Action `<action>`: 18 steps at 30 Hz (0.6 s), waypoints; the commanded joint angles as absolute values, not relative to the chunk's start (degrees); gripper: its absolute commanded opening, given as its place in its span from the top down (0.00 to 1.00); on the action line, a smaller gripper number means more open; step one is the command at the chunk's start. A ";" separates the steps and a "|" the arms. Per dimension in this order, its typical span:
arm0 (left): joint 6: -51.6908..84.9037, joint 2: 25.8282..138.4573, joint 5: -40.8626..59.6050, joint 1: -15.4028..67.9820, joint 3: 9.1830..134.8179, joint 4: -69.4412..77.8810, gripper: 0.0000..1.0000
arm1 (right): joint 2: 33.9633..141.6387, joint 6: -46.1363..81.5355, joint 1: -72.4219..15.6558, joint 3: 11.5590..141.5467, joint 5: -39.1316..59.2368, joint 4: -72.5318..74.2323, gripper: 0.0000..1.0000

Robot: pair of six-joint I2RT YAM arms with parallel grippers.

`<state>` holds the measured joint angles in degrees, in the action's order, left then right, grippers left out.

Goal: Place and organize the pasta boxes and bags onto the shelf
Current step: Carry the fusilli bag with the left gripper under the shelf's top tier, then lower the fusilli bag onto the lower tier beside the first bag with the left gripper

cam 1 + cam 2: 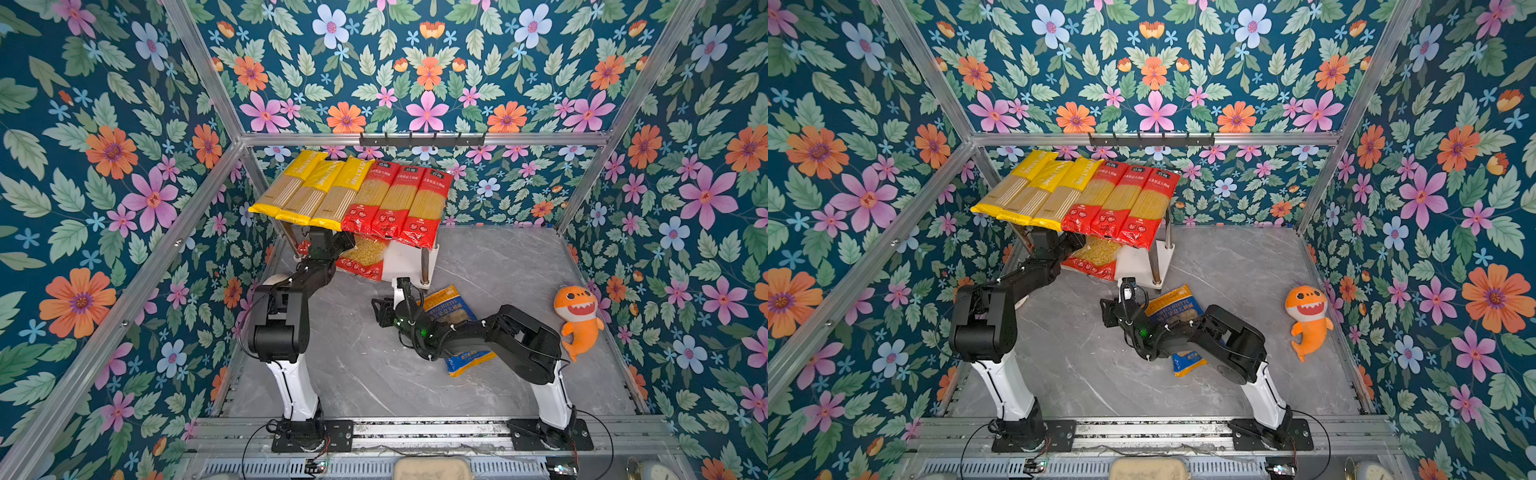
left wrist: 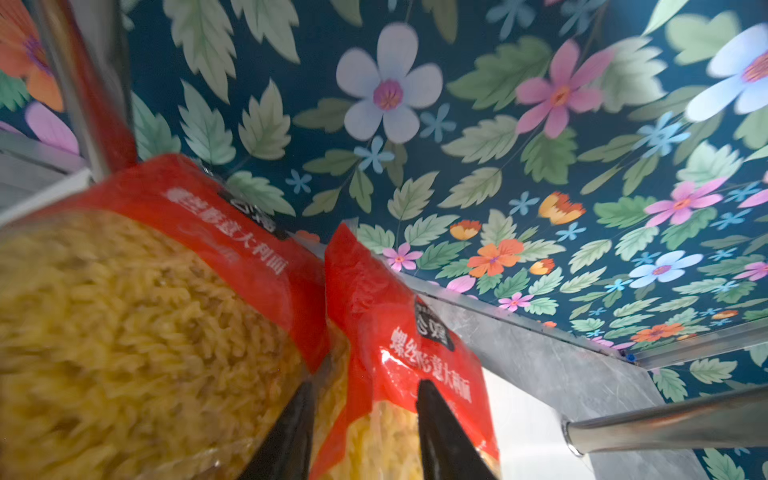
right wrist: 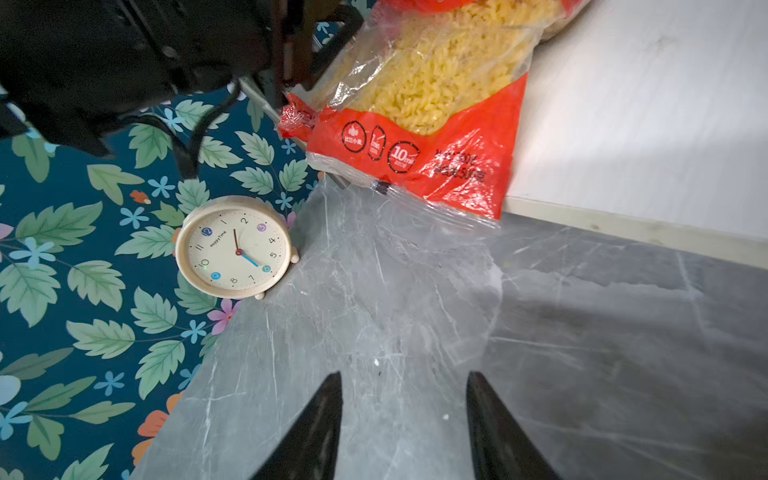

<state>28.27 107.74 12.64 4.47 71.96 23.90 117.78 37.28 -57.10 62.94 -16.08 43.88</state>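
L gripper point(image 2: 365, 384), lower centre: jaws parted astride red short-pasta bag point(image 2: 395, 291) on shelf point(image 1: 409, 259). R gripper point(image 3: 403, 374): released, empty, over tabletop point(image 3: 374, 291).

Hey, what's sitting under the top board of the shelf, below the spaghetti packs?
Two red short-pasta bags sit side by side on the lower board, with the left gripper straddling one. From above, the spaghetti packs cover most of that tier.
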 commanded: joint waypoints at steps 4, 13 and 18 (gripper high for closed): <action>27.87 102.00 9.22 3.96 67.74 20.02 0.53 | 114.89 39.26 -57.77 59.06 -16.78 47.97 0.51; 36.72 89.51 8.63 3.96 50.50 22.32 0.40 | 109.36 40.32 -57.89 52.03 -17.27 48.75 0.52; 46.01 87.32 14.51 3.96 42.37 30.86 0.31 | 107.08 40.26 -57.84 49.78 -17.85 48.77 0.52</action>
